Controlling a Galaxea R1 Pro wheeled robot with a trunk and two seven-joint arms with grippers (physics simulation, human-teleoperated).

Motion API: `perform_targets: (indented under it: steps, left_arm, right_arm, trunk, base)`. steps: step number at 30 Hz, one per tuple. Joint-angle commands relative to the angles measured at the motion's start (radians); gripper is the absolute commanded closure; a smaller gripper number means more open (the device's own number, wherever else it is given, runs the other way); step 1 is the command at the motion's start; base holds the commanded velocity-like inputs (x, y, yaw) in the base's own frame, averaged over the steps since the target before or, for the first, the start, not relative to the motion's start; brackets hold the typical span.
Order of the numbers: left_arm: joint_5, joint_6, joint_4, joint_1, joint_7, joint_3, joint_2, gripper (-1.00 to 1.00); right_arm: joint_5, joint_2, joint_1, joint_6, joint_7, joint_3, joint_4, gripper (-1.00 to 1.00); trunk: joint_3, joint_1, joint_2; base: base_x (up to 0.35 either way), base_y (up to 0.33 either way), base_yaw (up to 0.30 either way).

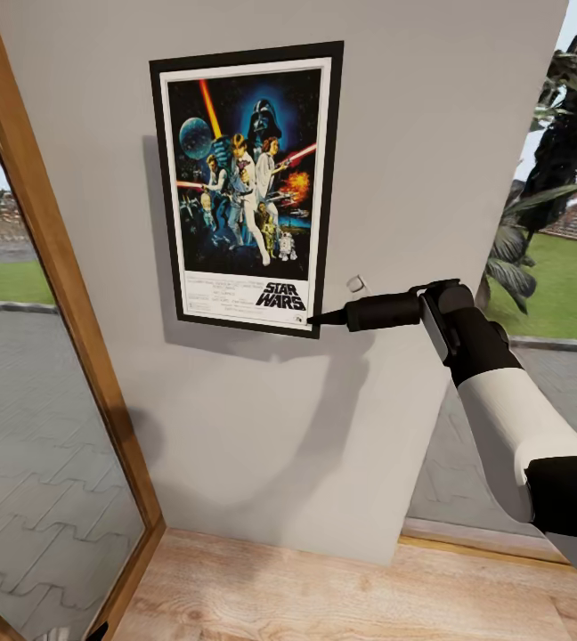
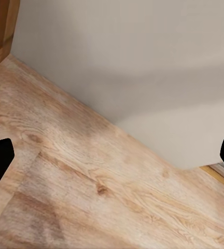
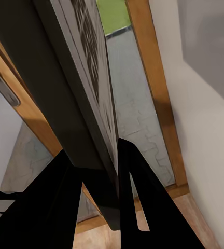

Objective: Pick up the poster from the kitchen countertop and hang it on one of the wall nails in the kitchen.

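A wooden window frame [image 1: 57,294] borders the grey wall [image 1: 431,160]. The poster [image 1: 246,187] is held in the air in front of this wall, above the wooden floor [image 1: 324,592]. The left gripper [image 2: 112,155] hangs spread wide and empty. The right gripper [image 1: 313,318] has its fingers [image 3: 138,202] clamped on the poster's lower right corner.

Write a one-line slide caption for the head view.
Right gripper pinches the poster by its lower corner, holding it clear of the grey wall.
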Motion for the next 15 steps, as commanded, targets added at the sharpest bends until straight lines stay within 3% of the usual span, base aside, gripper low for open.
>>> perform_targets:
  steps: [1,9,15]
  left_arm:
    - [-0.005,-0.006,0.002,-0.001,-0.003,0.005,0.000,-1.00]
    - [-0.005,-0.006,0.002,-0.001,-0.003,0.005,0.000,-1.00]
    - [-0.005,-0.006,0.002,-0.001,-0.003,0.005,0.000,-1.00]
  right_arm:
    - [0.000,-0.001,-0.001,0.010,0.003,0.001,0.000,1.00]
    - [0.000,-0.001,-0.001,0.009,0.003,0.000,0.000,1.00]
    - [0.000,-0.001,-0.001,0.009,0.003,0.000,0.000,1.00]
  trunk:
    - [-0.002,0.001,-0.002]
    - [-0.002,0.001,-0.002]
    - [-0.002,0.001,-0.002]
  base:
    - [0.040,0.000,0.000]
    - [0.153,0.000,0.000]
    - [0.058,0.000,0.000]
